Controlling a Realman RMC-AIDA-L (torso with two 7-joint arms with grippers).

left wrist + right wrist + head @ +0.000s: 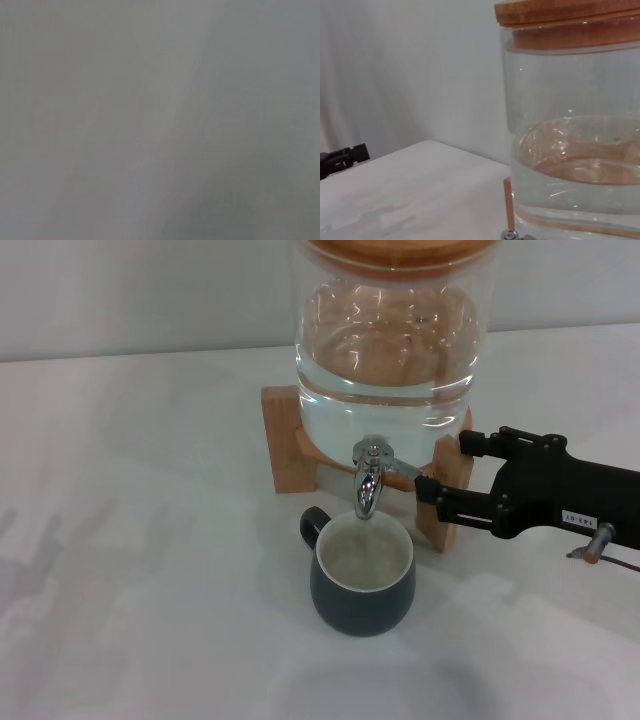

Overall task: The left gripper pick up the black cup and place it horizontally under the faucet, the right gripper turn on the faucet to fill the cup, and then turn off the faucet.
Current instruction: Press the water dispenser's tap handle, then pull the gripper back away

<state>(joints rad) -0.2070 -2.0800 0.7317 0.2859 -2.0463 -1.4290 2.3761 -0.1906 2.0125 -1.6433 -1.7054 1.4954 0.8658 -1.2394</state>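
The right gripper (448, 468), a black boxy claw of matte plastic with a small white label on its flank, reaches in from the right side at the level of the faucet (368, 480). Its 2 fingers stand parted: the far one ends beside the wooden stand's right post, the near one has its tip right at the end of the thin lever handle. Nothing is clamped between them, and I cannot tell whether the near tip actually touches the lever.

Going from left to right across the white, faintly mottled table (140, 540): the left stretch carries only soft grey shadows. Then comes the black cup (361, 576), a small rounded mug, dark charcoal and glossy outside, cream-white inside, upright on the table with its little loop handle turned to the far left. It sits directly under the chrome spout, and the inside looks pale and wet, though the water level is hard to read.

Above it the shiny curved spigot pokes out of the glass jar (392, 350), a wide clear cylinder partly full of water, capped with a light wooden lid (567, 11) and seated in a chunky wooden stand (286, 440) of plain blocks.

The left gripper shows in the right wrist view only as a dark tip (342, 157) well apart from the jar; how it stands cannot be told.
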